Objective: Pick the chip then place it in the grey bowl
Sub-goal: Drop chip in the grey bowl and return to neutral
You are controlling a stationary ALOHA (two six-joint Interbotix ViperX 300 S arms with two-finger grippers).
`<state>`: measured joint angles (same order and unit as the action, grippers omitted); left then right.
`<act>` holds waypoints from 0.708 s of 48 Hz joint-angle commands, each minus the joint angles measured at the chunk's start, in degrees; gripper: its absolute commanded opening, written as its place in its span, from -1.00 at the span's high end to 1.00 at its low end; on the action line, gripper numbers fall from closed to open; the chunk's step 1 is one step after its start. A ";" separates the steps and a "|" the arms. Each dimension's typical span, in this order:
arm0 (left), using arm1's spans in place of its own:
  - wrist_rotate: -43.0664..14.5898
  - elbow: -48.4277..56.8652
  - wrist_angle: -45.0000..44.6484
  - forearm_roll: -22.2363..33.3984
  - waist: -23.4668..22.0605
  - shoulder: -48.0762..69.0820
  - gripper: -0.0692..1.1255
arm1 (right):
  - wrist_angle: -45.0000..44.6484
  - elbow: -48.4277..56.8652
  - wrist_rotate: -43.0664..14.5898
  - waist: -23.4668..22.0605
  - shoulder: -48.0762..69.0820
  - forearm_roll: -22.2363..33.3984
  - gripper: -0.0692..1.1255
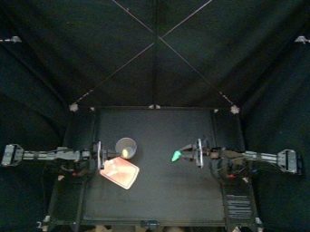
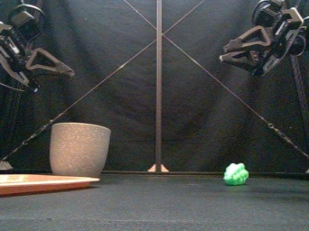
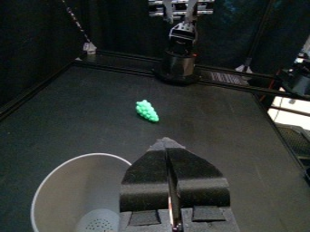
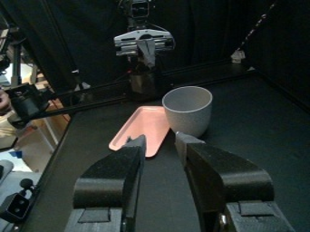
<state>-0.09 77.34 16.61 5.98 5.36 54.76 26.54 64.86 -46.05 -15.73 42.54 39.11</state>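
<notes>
The thing to pick is a small green toy (image 1: 177, 157), bumpy all over. It does not look much like a chip, but no other loose toy shows. It lies on the table (image 1: 158, 195), a little to the right of the middle. There is bare table all round it, so nothing is in the way of a grab from above.

The right gripper (image 4: 160, 138) is the one closest to it. Its jaws stand apart with nothing between them, which looks like getting ready to go down over the toy.

The grey cup (image 1: 126, 143) stands upright left of the middle, mouth up, so a toy can drop in. The pink tray (image 1: 120, 172) lies just in front of the cup, toward the table's front left corner. The left gripper (image 3: 168, 143) hangs over that side with its jaws pressed together, holding nothing. I think it is resting.

The front view shows both grippers high above the table, which the top view does not tell. The left wrist view shows the toy clearly. The right wrist view does not show it at all, only the cup and the tray.
</notes>
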 commanded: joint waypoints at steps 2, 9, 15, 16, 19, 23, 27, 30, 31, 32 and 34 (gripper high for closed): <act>0.00 -1.23 0.26 0.00 0.18 -0.09 0.91 | 0.53 -0.18 0.00 0.00 -0.09 -0.44 -0.36; 0.00 -1.32 0.26 0.00 0.18 -0.18 0.91 | 0.53 0.26 0.00 -0.18 -0.35 -0.44 -0.36; 0.00 -1.23 0.26 0.00 0.18 -0.18 0.91 | 0.53 0.44 -0.18 -0.35 -0.44 -1.05 -0.36; 0.00 -1.23 0.26 0.00 0.26 -0.18 0.91 | 0.53 0.44 -0.18 -0.44 -0.44 -1.41 -0.36; 0.00 -1.23 0.26 0.00 0.18 -0.18 0.91 | 0.53 0.70 -0.18 -0.44 -0.53 -2.55 -0.36; 0.00 -0.97 0.26 0.00 0.18 -0.09 0.91 | 0.53 1.32 -0.09 -0.53 -1.05 -3.87 -0.36; 0.00 -0.88 0.26 0.00 0.35 -0.09 0.91 | 0.53 2.11 -0.18 -0.79 -2.02 -5.54 -0.36; 0.00 -1.05 0.26 0.00 0.35 -0.09 0.91 | 0.53 2.37 -0.09 -0.79 -3.25 -7.21 -0.36; 0.00 -1.05 0.26 0.00 0.44 -0.18 0.91 | 0.53 2.37 -0.09 -0.79 -3.69 -7.65 -0.36; 0.00 -0.97 0.26 0.00 0.44 -0.09 0.91 | 0.53 2.37 0.00 -0.88 -4.04 -8.00 -0.36; 0.00 -0.97 0.26 0.00 0.44 -0.09 0.91 | 0.53 2.29 0.00 -0.70 -4.83 -8.26 -0.36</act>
<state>-0.09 77.34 16.70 5.98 5.63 54.76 26.63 67.85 -46.23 -16.26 38.76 31.82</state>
